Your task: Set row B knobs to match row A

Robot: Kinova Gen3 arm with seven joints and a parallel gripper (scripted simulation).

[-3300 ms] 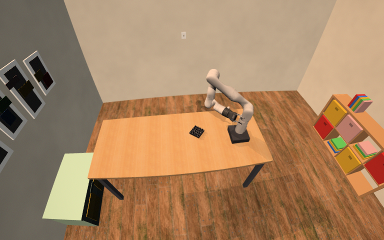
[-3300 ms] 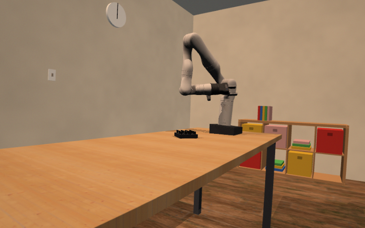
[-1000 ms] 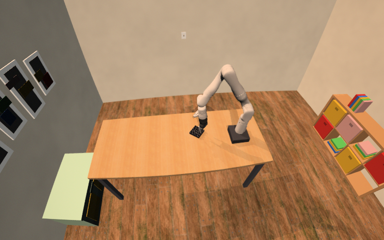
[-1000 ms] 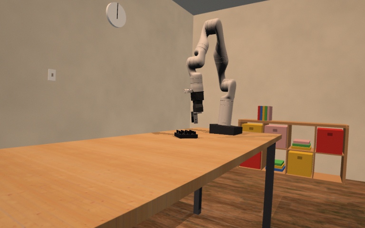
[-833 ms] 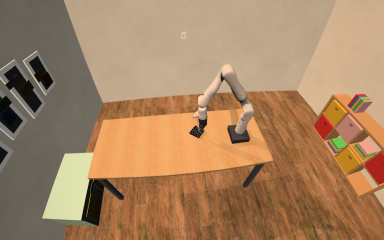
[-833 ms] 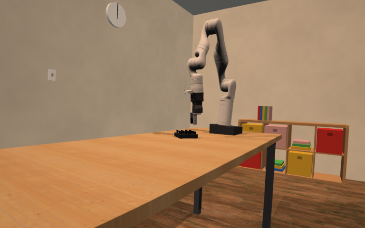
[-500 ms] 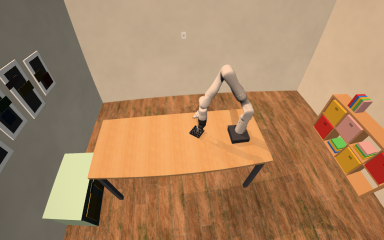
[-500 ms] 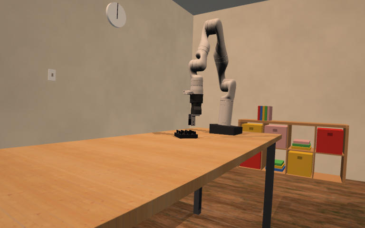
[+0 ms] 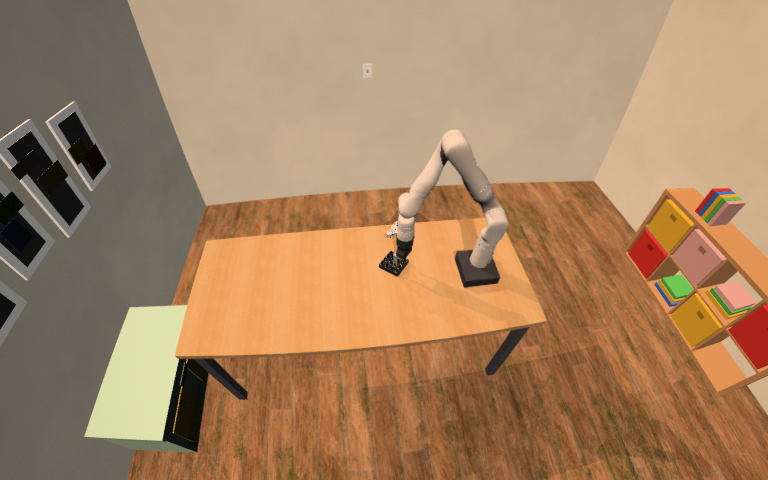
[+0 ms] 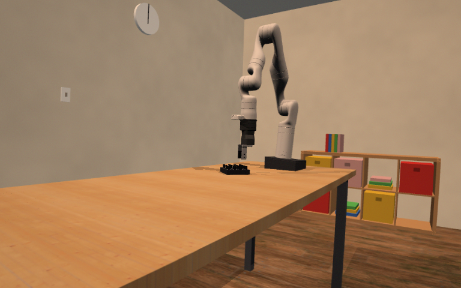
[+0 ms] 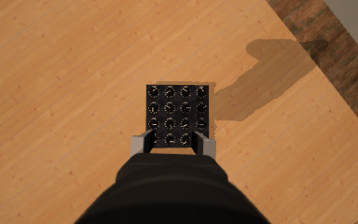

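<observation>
The knob box [image 11: 177, 116] is a small black square with several rows of black knobs, each with a white line. It stands on the wooden table, also in the top view [image 9: 393, 263] and the exterior view [image 10: 235, 168]. My gripper [image 11: 172, 138] is open and empty. It points straight down and hovers a little above the box, with its two grey fingers over the knob row nearest the bottom of the wrist view. In the exterior view the gripper's fingertips [image 10: 242, 154] hang clear above the knobs. The printed names and marks are too small to read.
The arm's dark base [image 9: 476, 268] stands on the table to the right of the box. The table edge and floor show at the wrist view's top right [image 11: 322, 28]. A shelf with coloured bins [image 9: 702, 283] stands off the table at the right.
</observation>
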